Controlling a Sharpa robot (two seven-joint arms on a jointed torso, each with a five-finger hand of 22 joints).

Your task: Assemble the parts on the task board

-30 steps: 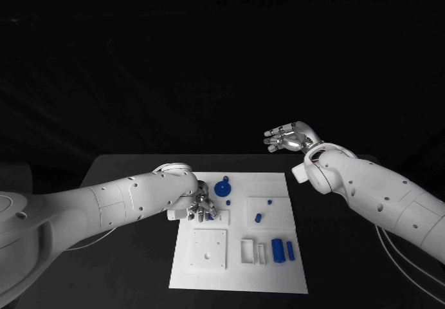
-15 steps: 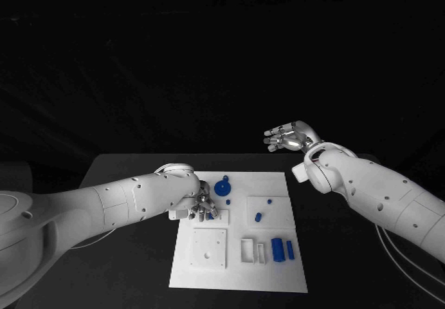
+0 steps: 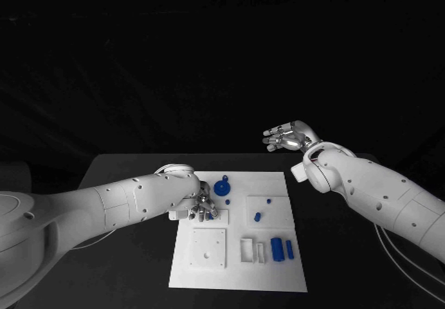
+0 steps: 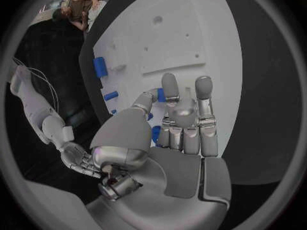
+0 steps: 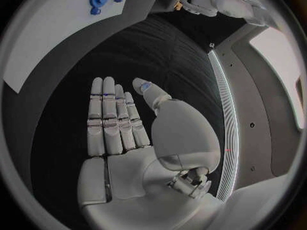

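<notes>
Left robot hand (image 3: 200,207) on task board (image 3: 278,270); right robot hand (image 3: 289,137) raised.
Left wrist view: fingertips (image 4: 169,83) cover a blue part (image 4: 161,95), hold unclear. Right wrist view: flat, holding nothing.

Robot test lab, darkened room

A black table (image 3: 130,193) stands against an unlit black backdrop, bearing a white task board (image 3: 278,187) with recesses and small blue parts (image 3: 277,248); cables (image 3: 399,257) trail at the right.

The task board (image 3: 278,270) looked like smooth matt white plastic, the parts (image 3: 277,248) glossy blue plastic. The fingers (image 4: 203,99) were satin silver metal (with dark seams), and the table (image 3: 130,174) matt black.
</notes>
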